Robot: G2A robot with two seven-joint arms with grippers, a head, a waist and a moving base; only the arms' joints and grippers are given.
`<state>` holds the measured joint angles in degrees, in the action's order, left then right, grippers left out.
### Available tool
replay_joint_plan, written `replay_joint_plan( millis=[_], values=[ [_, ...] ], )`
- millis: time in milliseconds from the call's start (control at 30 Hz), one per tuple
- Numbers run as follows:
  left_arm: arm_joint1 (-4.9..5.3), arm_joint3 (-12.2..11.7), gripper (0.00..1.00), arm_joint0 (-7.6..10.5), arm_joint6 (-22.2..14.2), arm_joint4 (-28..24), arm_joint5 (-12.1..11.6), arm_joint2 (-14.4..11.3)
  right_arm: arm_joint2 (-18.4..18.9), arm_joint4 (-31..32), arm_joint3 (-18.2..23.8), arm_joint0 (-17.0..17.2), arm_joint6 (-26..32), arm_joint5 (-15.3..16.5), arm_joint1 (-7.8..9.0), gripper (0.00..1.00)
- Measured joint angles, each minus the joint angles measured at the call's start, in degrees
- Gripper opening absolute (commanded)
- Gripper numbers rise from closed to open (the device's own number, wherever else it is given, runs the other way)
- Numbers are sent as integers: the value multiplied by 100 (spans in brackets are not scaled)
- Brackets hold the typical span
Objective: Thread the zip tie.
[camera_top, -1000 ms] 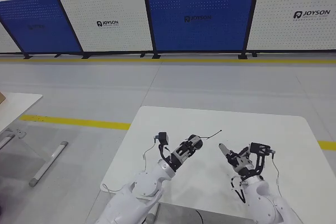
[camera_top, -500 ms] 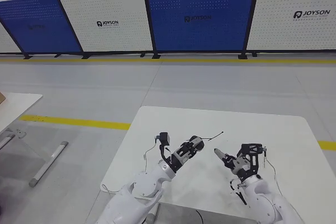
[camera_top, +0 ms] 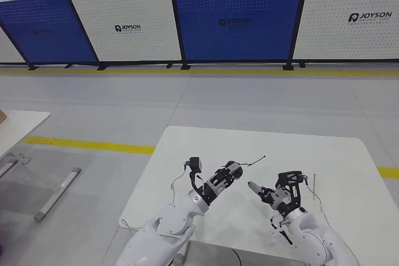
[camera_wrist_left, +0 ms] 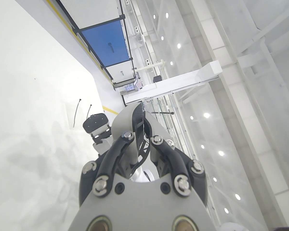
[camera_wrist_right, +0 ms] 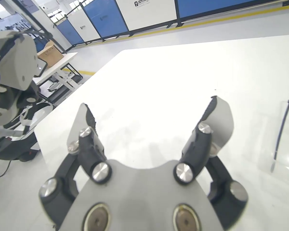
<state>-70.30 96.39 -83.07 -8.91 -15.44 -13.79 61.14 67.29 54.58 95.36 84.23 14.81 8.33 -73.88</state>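
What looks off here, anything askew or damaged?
Nothing damaged or spilled. A loose zip tie lies flat on the table beside the open, empty right gripper, while the left gripper pinches a second zip tie by one end.

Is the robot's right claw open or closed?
Open. The right gripper has its fingers spread wide apart, with bare table between them.
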Motion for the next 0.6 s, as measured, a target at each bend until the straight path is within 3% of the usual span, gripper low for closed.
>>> replay_joint_plan(
  millis=[133, 167, 233, 333, 600],
  values=[
    [-4, 27, 0, 5, -10, 101, 53, -27, -15, -46, 84, 40, -294, 144, -3, 97],
    [-4, 28, 0, 6, -10, 112, 58, -27, -6, -51, 90, 49, -325, 166, -1, 49],
    [-5, 29, 0, 6, -13, 137, 69, -28, 2, -43, 93, 56, -361, 196, 3, 39],
    [-6, 27, 0, 1, -22, 188, 73, -36, 1, -54, 78, 47, -365, 217, 5, 16],
    [-16, 27, 0, 2, -4, 320, 106, -84, -77, -58, 76, -6, -268, 259, 2, 17]
  ],
)
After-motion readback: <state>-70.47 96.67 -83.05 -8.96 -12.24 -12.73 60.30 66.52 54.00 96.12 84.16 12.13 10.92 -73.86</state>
